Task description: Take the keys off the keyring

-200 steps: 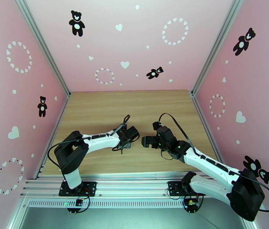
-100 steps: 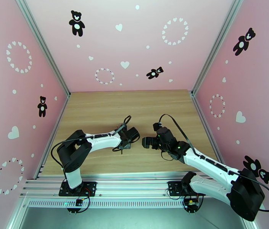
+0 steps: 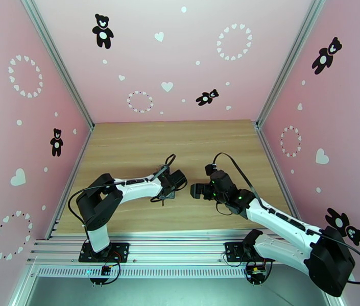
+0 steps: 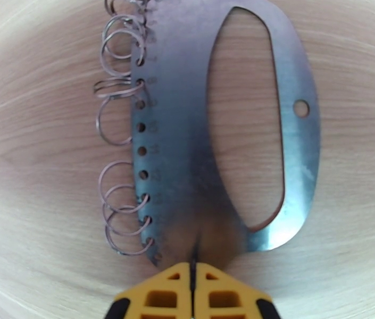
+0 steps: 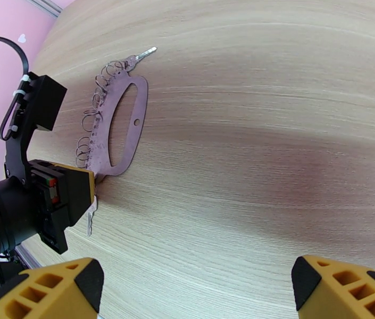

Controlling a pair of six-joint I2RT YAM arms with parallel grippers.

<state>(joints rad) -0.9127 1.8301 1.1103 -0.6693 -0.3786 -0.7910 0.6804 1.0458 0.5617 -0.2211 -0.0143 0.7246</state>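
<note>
The keyring point(image 4: 187, 128) is a flat silvery oval plate with a long cut-out and a row of holes carrying several thin split rings point(image 4: 118, 123). It lies on the wooden table. My left gripper point(image 4: 192, 285) is shut on the plate's near end, yellow fingertips pressed together. In the right wrist view the keyring point(image 5: 103, 135) has one small key point(image 5: 146, 52) at its far end. A second key point(image 5: 90, 218) lies by the left gripper's fingers point(image 5: 83, 190). My right gripper point(image 5: 198, 288) stands open, off to the right of the plate, holding nothing.
Both arms meet over the middle of the table point(image 3: 180, 144), left gripper point(image 3: 169, 187) facing right gripper point(image 3: 196, 189) a short gap apart. Pink walls close off three sides. Bare wood stretches behind and to the right of the keyring.
The left gripper's fingers have closed onto the keyring's end, and its arm has shifted slightly. The right arm has barely moved and stays open.
</note>
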